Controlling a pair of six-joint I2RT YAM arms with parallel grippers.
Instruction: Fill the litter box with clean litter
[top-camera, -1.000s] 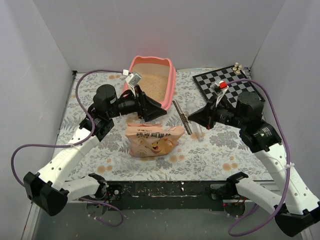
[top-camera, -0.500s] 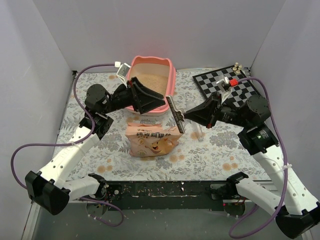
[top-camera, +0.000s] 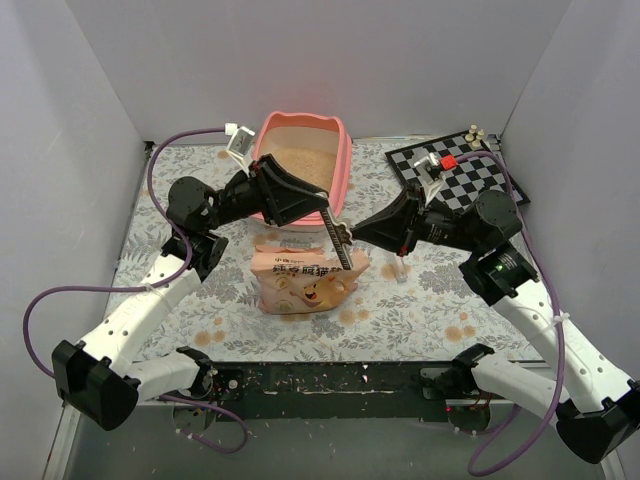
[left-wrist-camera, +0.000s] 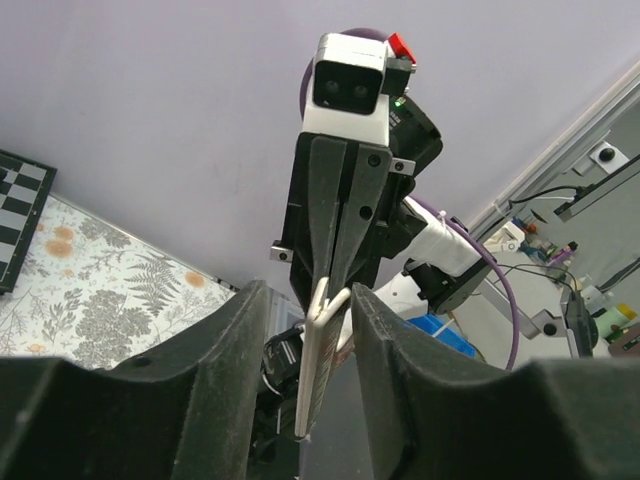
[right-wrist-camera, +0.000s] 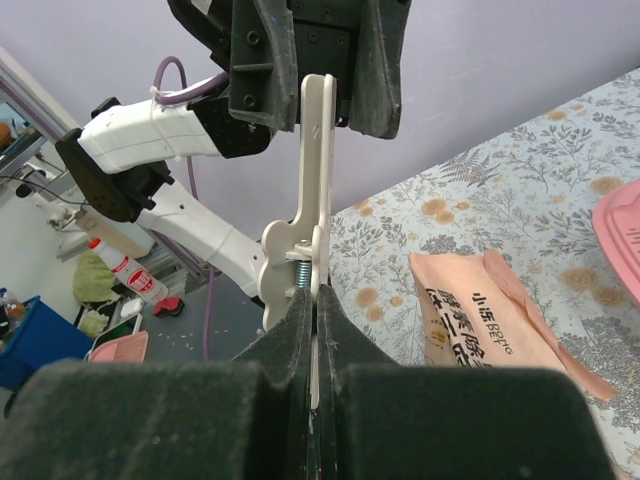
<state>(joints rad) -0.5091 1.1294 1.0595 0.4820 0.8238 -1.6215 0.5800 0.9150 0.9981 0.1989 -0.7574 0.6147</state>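
Pink litter box (top-camera: 343, 165): far centre, pale litter (top-camera: 305, 165) inside. Orange bag (top-camera: 305, 280): upright, just near of litter box. White clip (top-camera: 338, 240): aloft over bag, middle pinched tight in right gripper (top-camera: 352, 232); one end between spread fingers of left gripper (top-camera: 323, 206). Black-and-white chessboard (top-camera: 470, 170): far right.

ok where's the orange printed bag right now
Top view: the orange-tan printed plastic bag lies mid-table, just on the near side of the pink plastic litter box.
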